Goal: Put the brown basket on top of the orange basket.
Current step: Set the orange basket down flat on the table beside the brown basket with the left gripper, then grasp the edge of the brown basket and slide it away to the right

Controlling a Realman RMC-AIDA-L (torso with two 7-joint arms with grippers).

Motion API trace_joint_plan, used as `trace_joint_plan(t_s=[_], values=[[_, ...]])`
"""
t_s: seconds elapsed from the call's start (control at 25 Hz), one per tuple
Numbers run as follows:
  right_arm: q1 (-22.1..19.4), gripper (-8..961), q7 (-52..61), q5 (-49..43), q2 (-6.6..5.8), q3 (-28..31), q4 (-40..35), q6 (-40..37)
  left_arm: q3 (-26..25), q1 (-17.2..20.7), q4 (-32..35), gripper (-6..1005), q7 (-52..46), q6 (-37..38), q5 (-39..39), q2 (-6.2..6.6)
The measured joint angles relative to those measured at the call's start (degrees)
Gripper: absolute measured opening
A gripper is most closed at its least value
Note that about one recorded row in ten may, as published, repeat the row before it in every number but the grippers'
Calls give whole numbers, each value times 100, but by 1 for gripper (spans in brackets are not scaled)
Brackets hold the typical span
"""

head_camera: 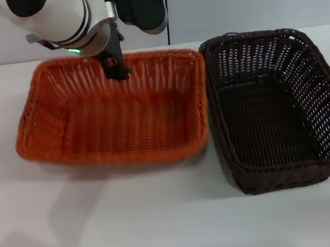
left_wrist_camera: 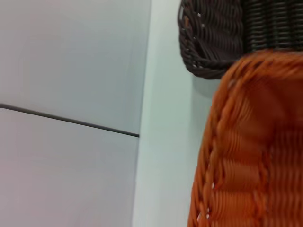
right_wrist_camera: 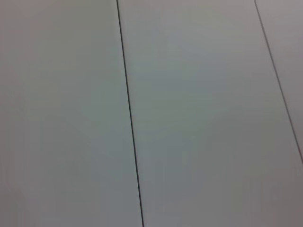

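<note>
While the orange basket (head_camera: 112, 109) was held by its far rim in the part-open left gripper (head_camera: 116, 69), the brown basket (head_camera: 280, 106) sat untouched just beside it on the table (head_camera: 165, 220). The right gripper was not seen. A level carry is advised.

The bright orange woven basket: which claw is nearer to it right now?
Left. The left claw is at the far rim of the rectangular bright orange woven basket. The right claw is not in view; its wrist camera shows only a plain wall.
</note>
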Motion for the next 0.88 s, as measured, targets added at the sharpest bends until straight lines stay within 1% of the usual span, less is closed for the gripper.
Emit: trace_joint_plan(t_s=[0.24, 0.36, 0.48, 0.56, 0.64, 0.68, 0.72, 0.76, 0.8, 0.88], values=[[-23, 822, 0, 27, -3, 31, 33, -43, 39, 167, 547, 655, -318, 78, 227, 18], [-35, 822, -3, 40, -3, 49, 57, -60, 14, 383, 1006, 659, -797, 244, 492, 37], [-37, 822, -43, 64, 10, 195, 63, -65, -11, 808, 1694, 663, -1721, 742, 869, 52], [-28, 822, -46, 69, 14, 298, 68, -66, -66, 1136, 2112, 666, -2436, 1278, 1000, 57], [-5, 822, -49, 71, 11, 337, 118, -67, -194, 1470, 2399, 669, -3092, 1832, 970, 65], [5, 822, -50, 71, 10, 343, 161, -65, -272, 1880, 2645, 670, -3676, 2477, 898, 67], [14, 822, -50, 71, 11, 344, 206, -59, -272, 1880, 2645, 714, -3676, 2477, 898, 67], [29, 822, -51, 71, 14, 345, 246, -50, -277, 2124, 2727, 757, -3923, 2840, 880, 67], [53, 822, -51, 68, 16, 345, 274, -41, -190, 2477, 2832, 801, -4222, 3472, 876, 66], [94, 822, -50, 51, 9, 339, 294, -36, 32, 3156, 2925, 801, -4686, 4770, 872, 68]])
